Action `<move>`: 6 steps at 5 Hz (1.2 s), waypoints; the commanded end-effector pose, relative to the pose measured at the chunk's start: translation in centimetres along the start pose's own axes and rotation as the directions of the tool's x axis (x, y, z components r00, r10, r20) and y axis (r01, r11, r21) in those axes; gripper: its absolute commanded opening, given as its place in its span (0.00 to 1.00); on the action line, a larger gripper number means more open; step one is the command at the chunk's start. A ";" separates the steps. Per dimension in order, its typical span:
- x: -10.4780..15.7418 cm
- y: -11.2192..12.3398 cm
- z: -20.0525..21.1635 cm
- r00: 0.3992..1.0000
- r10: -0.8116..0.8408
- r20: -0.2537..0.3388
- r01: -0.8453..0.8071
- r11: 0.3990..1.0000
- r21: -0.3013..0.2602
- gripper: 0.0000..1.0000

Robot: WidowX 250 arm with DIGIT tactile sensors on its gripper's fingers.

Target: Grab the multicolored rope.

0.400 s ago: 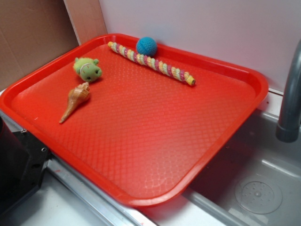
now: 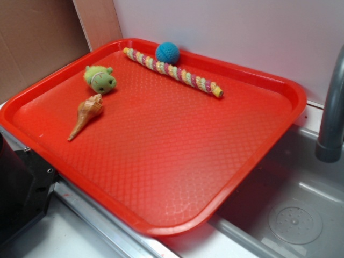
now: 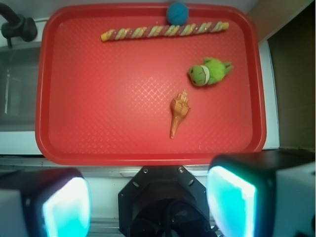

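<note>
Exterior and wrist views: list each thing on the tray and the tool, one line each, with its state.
multicolored rope: lying straight near the tray's far edge, ungrasped.
teal ball: resting against the rope.
green plush toy: lying loose.
seashell: lying on its side.
red tray: flat, beside the sink.
tool: open, off the tray.

- A red tray [image 2: 161,177] is seen resting partly over a grey sink [image 2: 293,215].
- A multicolored rope [image 2: 172,71] is laid straight along the tray's far edge.
- A teal ball [image 2: 167,52] is placed just behind the rope, touching it.
- A green plush toy [image 2: 100,79] and a tan seashell [image 2: 86,115] are set near the left side, slightly apart.
- A grey faucet [image 2: 332,113] is seen at the right.
</note>
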State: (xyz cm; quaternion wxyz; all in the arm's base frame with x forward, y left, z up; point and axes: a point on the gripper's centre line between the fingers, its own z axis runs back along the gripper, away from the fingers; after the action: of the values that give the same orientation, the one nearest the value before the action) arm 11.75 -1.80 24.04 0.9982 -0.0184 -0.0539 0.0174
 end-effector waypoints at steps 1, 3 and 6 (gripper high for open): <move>4.0 0.5 -1.1 0.939 0.341 0.040 -0.341 0.940 0.001 1.00; 9.7 0.9 -5.2 0.679 0.723 0.126 -0.729 0.685 -0.004 1.00; 15.5 2.2 -14.1 0.339 0.931 0.131 -0.939 0.344 -0.016 1.00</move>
State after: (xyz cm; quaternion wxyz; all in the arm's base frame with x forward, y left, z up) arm 28.34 -0.58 9.89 0.8093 0.0051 -0.0679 0.5834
